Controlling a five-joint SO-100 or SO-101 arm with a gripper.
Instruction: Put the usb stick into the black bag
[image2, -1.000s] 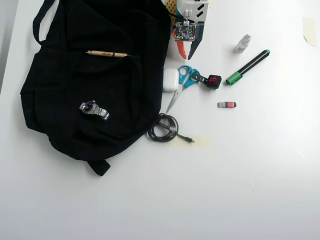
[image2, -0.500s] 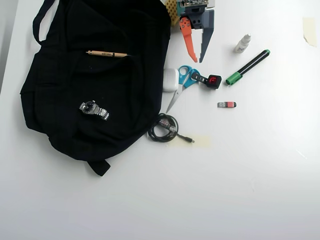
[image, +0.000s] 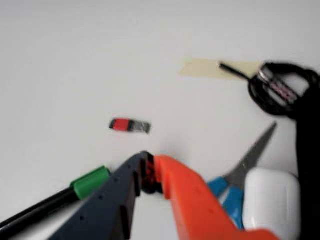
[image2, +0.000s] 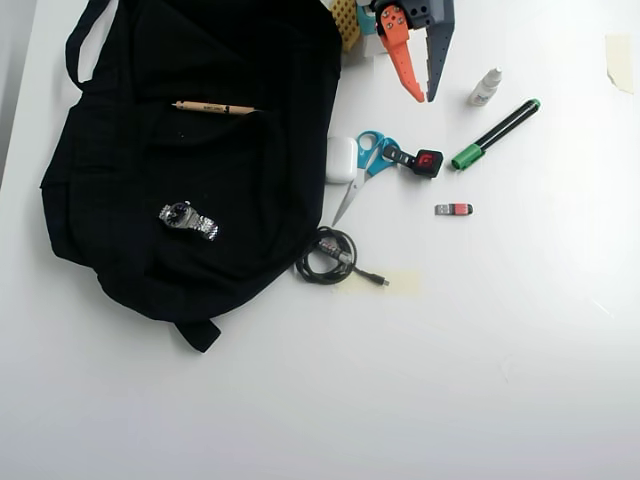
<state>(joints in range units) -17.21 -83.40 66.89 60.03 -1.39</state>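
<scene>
The usb stick (image2: 453, 209) is a tiny red stick with a dark end, lying flat on the white table right of the black bag (image2: 200, 150). In the wrist view the usb stick (image: 130, 125) lies a little ahead of my gripper (image: 146, 159), apart from it. My gripper (image2: 424, 98), with one orange and one dark grey finger, is at the top of the overhead view, shut and empty, well above the stick. The bag lies flat at the left; its edge (image: 310, 150) shows at the right of the wrist view.
Between gripper and stick lie a green-and-black marker (image2: 495, 133), a black block with a red button (image2: 425, 162), blue scissors (image2: 365, 165) and a white case (image2: 341, 158). A small bottle (image2: 485, 87) stands nearby. A coiled cable (image2: 328, 257) lies by the bag. A watch (image2: 187, 220) and pencil (image2: 212, 107) rest on it.
</scene>
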